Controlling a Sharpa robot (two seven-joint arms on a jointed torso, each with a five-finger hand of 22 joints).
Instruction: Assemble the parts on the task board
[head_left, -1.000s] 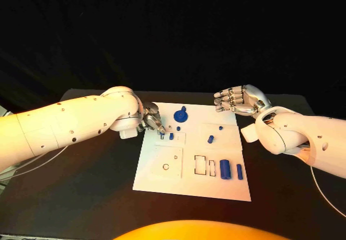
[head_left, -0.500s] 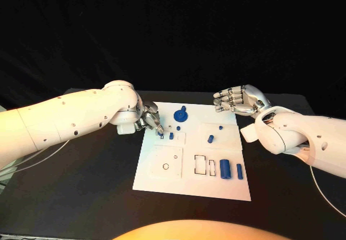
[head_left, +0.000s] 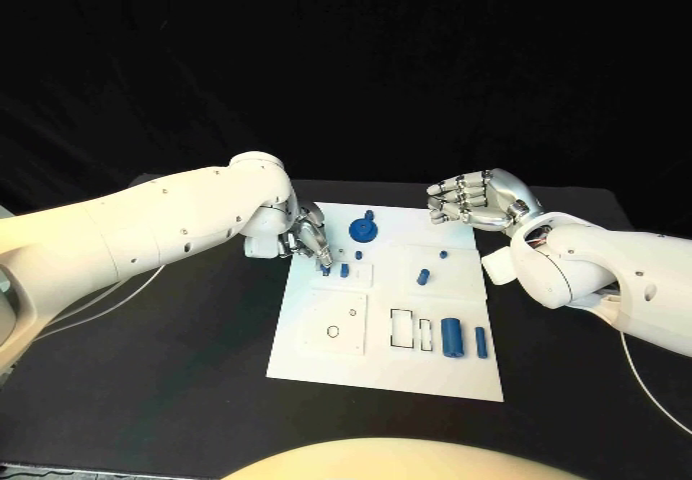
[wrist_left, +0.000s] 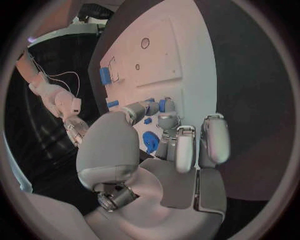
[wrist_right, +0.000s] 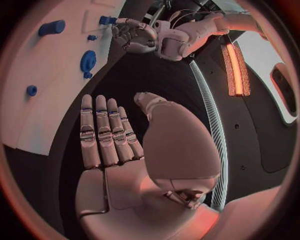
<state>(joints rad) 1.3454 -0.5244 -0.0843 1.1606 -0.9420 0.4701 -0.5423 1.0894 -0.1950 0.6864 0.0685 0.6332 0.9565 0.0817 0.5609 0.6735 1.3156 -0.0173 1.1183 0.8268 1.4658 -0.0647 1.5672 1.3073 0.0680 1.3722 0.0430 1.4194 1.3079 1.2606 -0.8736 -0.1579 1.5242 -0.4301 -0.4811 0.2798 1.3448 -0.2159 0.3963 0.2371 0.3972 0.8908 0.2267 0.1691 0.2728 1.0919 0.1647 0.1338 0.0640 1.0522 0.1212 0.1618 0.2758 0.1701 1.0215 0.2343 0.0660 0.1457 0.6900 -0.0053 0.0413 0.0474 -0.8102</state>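
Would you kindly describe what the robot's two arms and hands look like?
Both arms are smooth white shells with rounded joints and small dark dots along them; a thin pale cable trails by each. The left hand and right hand are silver metal, many-fingered, with segmented fingers and pale rounded pads at the tips.
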